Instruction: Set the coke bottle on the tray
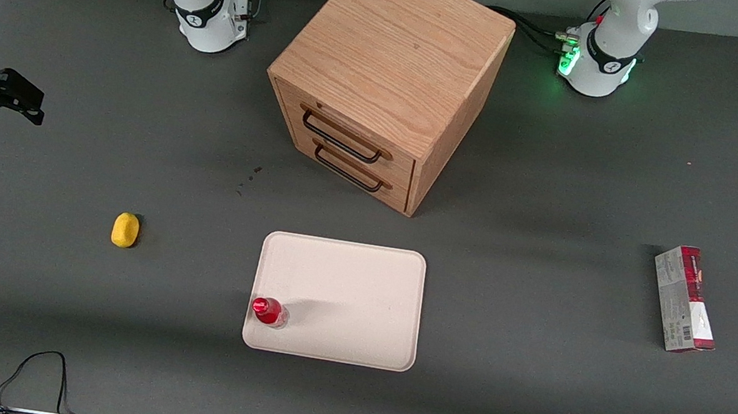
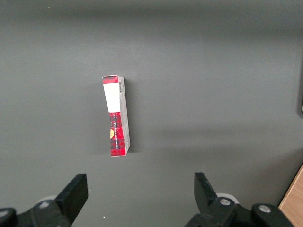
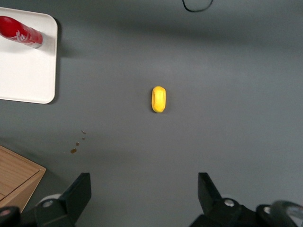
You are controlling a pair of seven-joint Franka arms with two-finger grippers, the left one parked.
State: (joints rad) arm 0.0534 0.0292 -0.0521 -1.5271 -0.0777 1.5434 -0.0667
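Note:
The coke bottle (image 1: 269, 311), red with a red cap, stands upright on the cream-white tray (image 1: 357, 292), in the tray's corner nearest the front camera on the working arm's side. The right wrist view also shows the coke bottle (image 3: 21, 32) on the tray (image 3: 23, 75). My gripper (image 1: 35, 105) hangs open and empty above the table toward the working arm's end, well apart from the tray. In the right wrist view the gripper (image 3: 144, 191) has only bare grey table between its fingers.
A yellow oval object (image 1: 125, 230) lies between gripper and tray, and shows in the right wrist view (image 3: 158, 99). A wooden drawer cabinet (image 1: 388, 72) stands farther from the camera than the tray. A red-and-grey carton (image 1: 685, 298) lies toward the parked arm's end. A black cable (image 1: 34, 377) loops near the front edge.

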